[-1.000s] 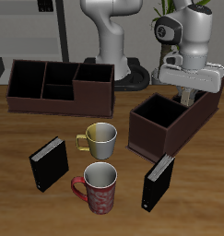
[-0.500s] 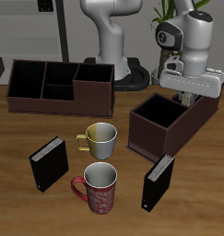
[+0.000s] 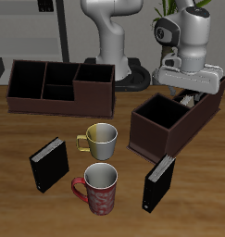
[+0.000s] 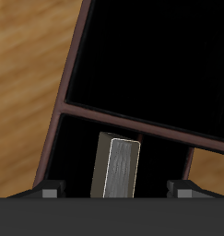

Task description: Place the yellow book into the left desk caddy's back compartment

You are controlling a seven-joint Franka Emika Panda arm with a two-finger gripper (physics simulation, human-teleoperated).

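Fingers [image 4: 51,192] spread wide, gripping nothing, clear of both covers. Directly between and just below them: yellow book [image 4: 120,166], standing upright in the narrow back compartment of the left desk caddy [image 3: 169,131]. Placement judged complete; only lifting clear outstanding.
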